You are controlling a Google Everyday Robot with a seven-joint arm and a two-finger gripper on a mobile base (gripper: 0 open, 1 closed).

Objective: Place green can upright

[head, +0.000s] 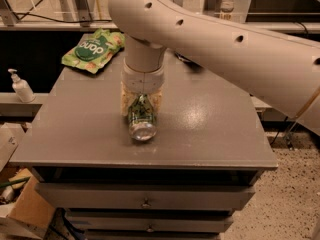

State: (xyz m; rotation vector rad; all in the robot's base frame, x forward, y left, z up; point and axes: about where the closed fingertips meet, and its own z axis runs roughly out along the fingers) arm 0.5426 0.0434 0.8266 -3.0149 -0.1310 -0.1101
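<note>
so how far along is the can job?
Done: gripper is down over the green can, fingers pressed to its sides. In hand: the grasp. Left: can lies on its side on the table, silver end toward camera; lift, turn, stand it upright.

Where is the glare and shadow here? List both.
Camera view: a pale sheen lies on the table right of the green can; the can's silver end glints toward the camera; the end effector, down over the lying can mid-table, is brightly lit; the recess under the tabletop is dark.

Claw (pixel 142 106) around can (pixel 142 126) on table (pixel 215 129)
</note>
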